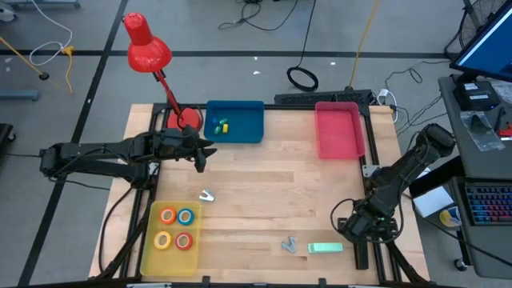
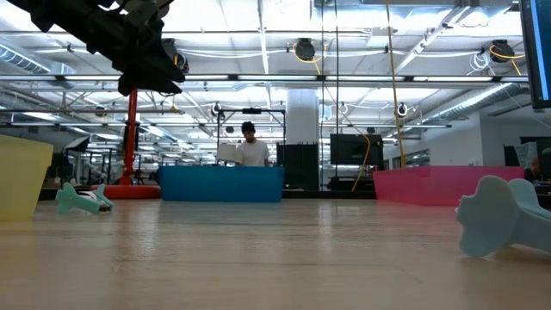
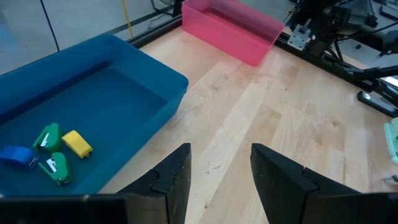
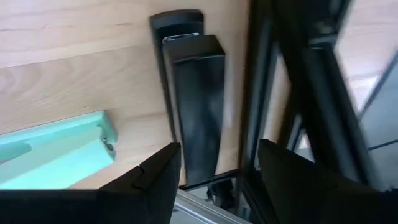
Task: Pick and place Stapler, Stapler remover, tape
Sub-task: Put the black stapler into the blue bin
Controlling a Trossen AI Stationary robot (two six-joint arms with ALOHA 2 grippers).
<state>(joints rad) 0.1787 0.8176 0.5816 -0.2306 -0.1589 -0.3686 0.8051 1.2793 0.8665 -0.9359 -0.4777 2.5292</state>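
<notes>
Fingers parted and empty, the left end effector (image 1: 200,158) hovers beside the blue bin (image 1: 234,121). Next, drop squarely over the staple remover (image 1: 207,195) before closing. Right end effector (image 1: 370,226) moves open, holding nothing.

1. Long rectangular blue plastic bin (image 1: 240,120) is the landmark, at the table's far edge.
2. Pink plastic bin (image 1: 338,130) right of it.
3. Yellow plastic tray (image 1: 150,240) nearer, left, holding four small ring-shaped tape rolls (image 1: 176,228).
4. Mint-green stapler (image 1: 325,248) nearer, right.
</notes>
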